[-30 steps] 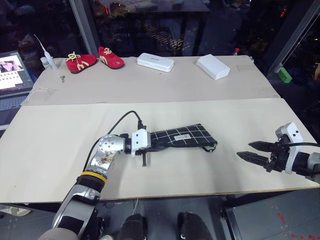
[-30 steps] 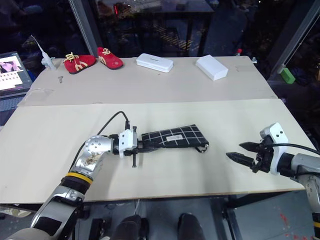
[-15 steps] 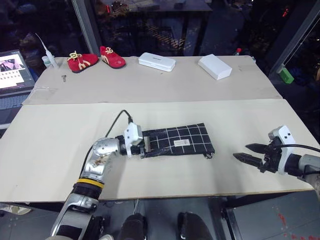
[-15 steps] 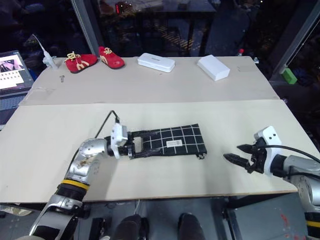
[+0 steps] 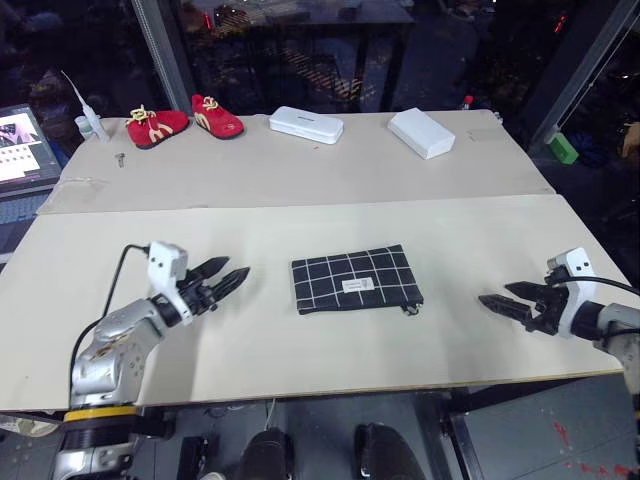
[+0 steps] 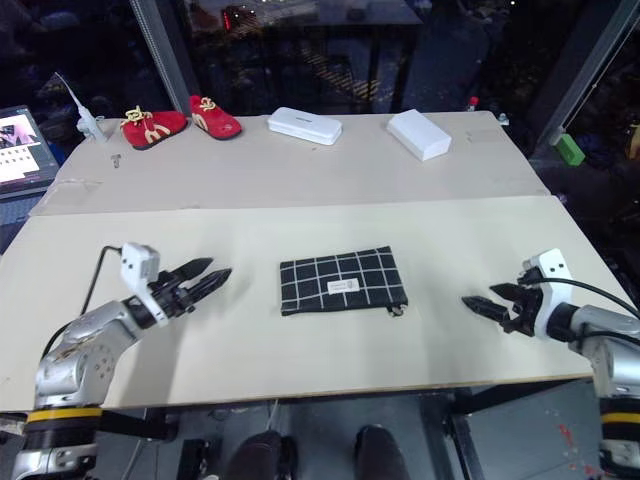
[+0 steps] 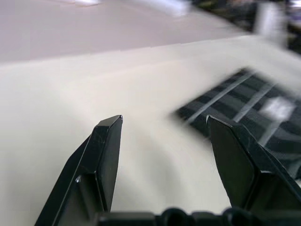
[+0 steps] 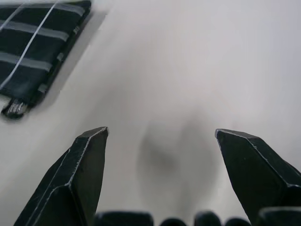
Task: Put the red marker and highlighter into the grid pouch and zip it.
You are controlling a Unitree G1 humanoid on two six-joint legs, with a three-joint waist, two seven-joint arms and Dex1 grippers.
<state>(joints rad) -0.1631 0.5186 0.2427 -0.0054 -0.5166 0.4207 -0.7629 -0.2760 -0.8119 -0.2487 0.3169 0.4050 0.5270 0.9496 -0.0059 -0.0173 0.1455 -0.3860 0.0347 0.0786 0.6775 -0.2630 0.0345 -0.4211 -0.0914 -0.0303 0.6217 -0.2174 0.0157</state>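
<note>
Left gripper (image 5: 232,277) is open, fingers spread with a clear gap, holding nothing and touching nothing; it hovers over the counter (image 5: 300,170) well to the left of the grid pouch (image 5: 355,280), pointing toward it. Right gripper (image 5: 497,301) is open wide, empty, hanging over bare counter near the front right edge, well apart from the pouch and aimed at it. Pouch lies flat mid-counter between the two grippers, white label up, its small pull tab at the lower right corner; can't tell from here if the zipper is fully closed. Red marker and highlighter can't be made out. At the back of the counter: red shoes (image 5: 186,117) with yellow laces on the left, two white cases (image 5: 306,124) further right
</note>
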